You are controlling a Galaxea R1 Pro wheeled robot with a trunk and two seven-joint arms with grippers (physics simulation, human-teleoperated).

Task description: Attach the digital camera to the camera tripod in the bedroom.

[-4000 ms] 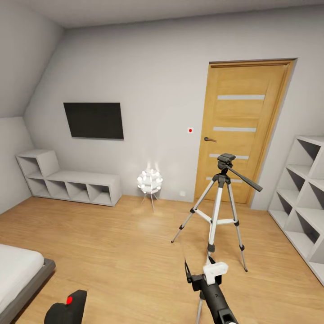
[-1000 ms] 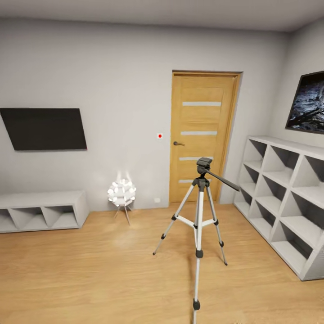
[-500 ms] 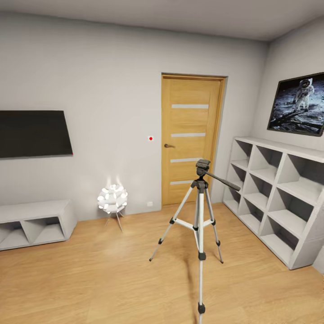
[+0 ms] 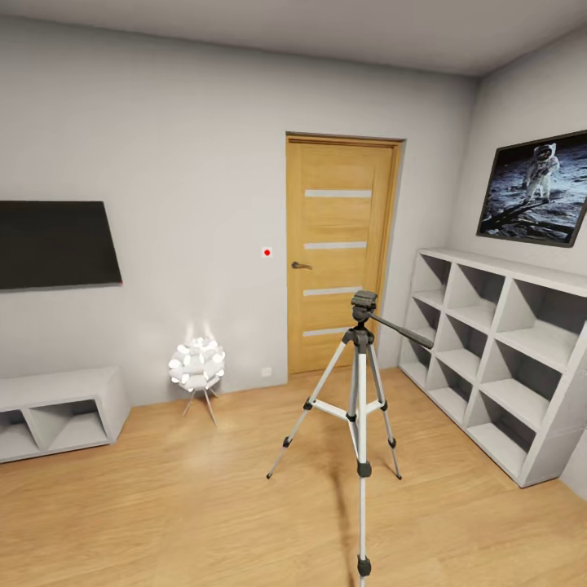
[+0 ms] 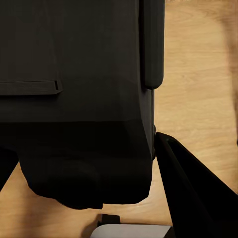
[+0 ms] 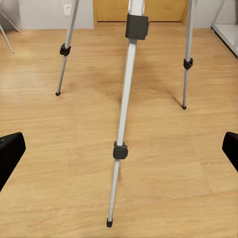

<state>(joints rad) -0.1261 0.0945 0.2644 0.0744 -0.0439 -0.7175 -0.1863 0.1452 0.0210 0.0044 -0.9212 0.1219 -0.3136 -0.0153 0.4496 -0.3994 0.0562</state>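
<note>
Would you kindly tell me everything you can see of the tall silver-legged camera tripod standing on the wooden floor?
The tall silver-legged camera tripod stands upright on the light wood plank floor, in front of the oak door and beside the white cube shelves. Its three spread metal legs carry black joints and feet, braced midway by silver struts. The black head on top is bare, with a long black pan handle slanting down towards the shelves. Nothing but the floor touches it. In the right wrist view its nearest leg runs between the open fingertips.
</note>
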